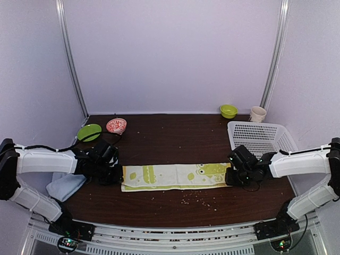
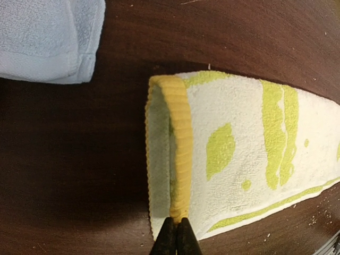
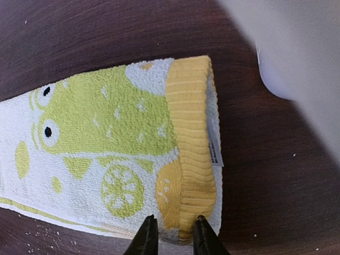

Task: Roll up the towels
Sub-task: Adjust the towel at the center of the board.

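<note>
Left gripper [image 2: 177, 234]: clenched on the left yellow hem [image 2: 180, 143] of the patterned towel [image 1: 175, 176], at the end farthest from the white basket [image 1: 256, 124]. The hem is held raised and curled over the cloth.
Right gripper [image 3: 174, 226]: closing about the right yellow hem [image 3: 192, 154], at the end nearest the basket. The left finger stands clear of the fold, so it is not yet pinched.
Patterned towel: laid flat on the table [image 1: 175, 143], with one short end near the basket's left side and the rest stretched away from the basket.
Long axis: directed away from the basket, from one gripper to the other, with an arm stationed at each short end.
Blue towel [image 1: 65, 186]: bunched well apart from the basket, beyond the patterned towel's far end and beside the left arm. It is judged not yet rolled.
Deciding relation: the cloth lies inward of either gripper, so a roll is judged to run along the long axis, toward the basket if led from the left end and away from it if led from the right.
Nearer arm: neither is favoured for the patterned towel. The blue towel is nearer to the left arm.
</note>
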Controlling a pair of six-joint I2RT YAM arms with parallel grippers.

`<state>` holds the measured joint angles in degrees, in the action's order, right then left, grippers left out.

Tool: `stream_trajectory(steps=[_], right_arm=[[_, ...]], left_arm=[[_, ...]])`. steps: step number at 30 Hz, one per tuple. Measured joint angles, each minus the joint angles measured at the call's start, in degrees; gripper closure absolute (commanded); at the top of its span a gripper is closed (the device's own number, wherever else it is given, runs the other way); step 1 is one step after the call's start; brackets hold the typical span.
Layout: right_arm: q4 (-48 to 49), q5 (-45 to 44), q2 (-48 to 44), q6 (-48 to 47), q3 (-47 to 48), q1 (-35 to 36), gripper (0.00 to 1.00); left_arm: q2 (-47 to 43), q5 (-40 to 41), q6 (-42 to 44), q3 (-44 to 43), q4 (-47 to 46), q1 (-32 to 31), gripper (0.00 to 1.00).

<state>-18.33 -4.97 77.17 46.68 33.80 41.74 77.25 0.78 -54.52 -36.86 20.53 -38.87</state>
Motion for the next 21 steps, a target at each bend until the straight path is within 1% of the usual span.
stream_trajectory(steps=[3,5,7,13,21], right_arm=[[0.3,-0.1,0.1,-0.2,0.0,0.0,0.88],[0.3,-0.2,0.2,-0.2,0.0,0.0,0.96],[0.2,-0.4,0.2,-0.3,0.0,0.0,1.00],[-0.8,-1.3,-0.2,-1.0,0.0,0.0,1.00],[-6.5,-3.1,-3.3,-3.3,0.8,0.0,1.00]], left_arm=[[-0.1,-0.3,0.0,0.0,0.0,-0.2,1.00],[-0.3,-0.5,0.0,0.0,0.0,-0.2,1.00],[-0.7,-0.7,0.0,0.0,0.0,-0.2,1.00],[-1.8,-1.3,0.0,0.0,0.1,-0.5,1.00],[-6.3,-3.1,0.0,-0.6,0.6,-1.1,1.00]])
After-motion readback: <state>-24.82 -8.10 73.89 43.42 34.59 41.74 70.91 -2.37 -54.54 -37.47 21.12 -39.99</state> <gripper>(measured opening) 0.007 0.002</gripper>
